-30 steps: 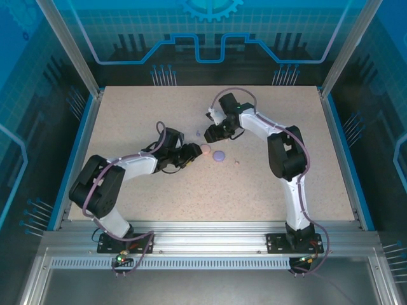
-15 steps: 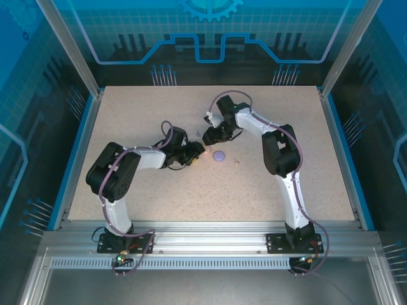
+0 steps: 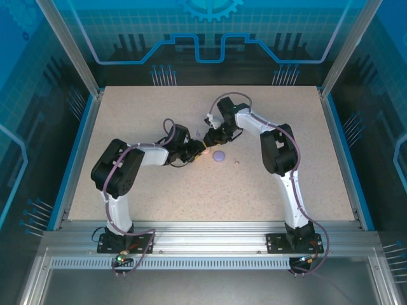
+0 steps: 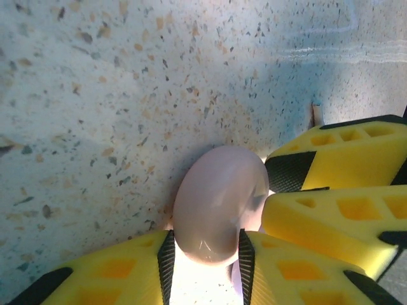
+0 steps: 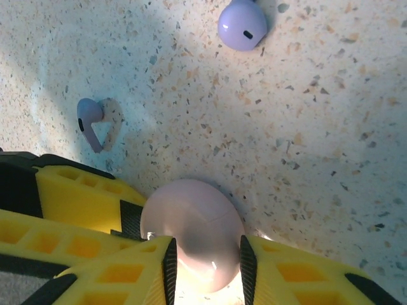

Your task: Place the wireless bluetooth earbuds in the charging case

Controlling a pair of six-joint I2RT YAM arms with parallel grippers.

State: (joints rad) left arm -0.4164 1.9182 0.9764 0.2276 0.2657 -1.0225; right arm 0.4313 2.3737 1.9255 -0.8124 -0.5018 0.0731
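A pale pink round charging case (image 4: 219, 203) lies closed on the speckled table, and both grippers meet at it. My left gripper (image 4: 205, 254) is shut on it, pads against both sides. My right gripper (image 5: 206, 267) is shut on the same pink case (image 5: 194, 235) from the opposite side. Both right fingers show beside the case in the left wrist view. In the top view the two grippers (image 3: 202, 147) touch at mid-table. A lilac-purple stemmed earbud (image 5: 92, 124) lies loose just beyond the case.
A lilac round case (image 5: 243, 24) sits closed on the table a little past the pink one, also visible from above as the lilac case (image 3: 219, 155). A tiny pale item (image 3: 236, 161) lies to its right. Blue rails (image 3: 81, 152) border the tabletop.
The left gripper has slid right onto the pink case and narrowed onto it. The right gripper has come down-left to the same case and narrowed onto it too.
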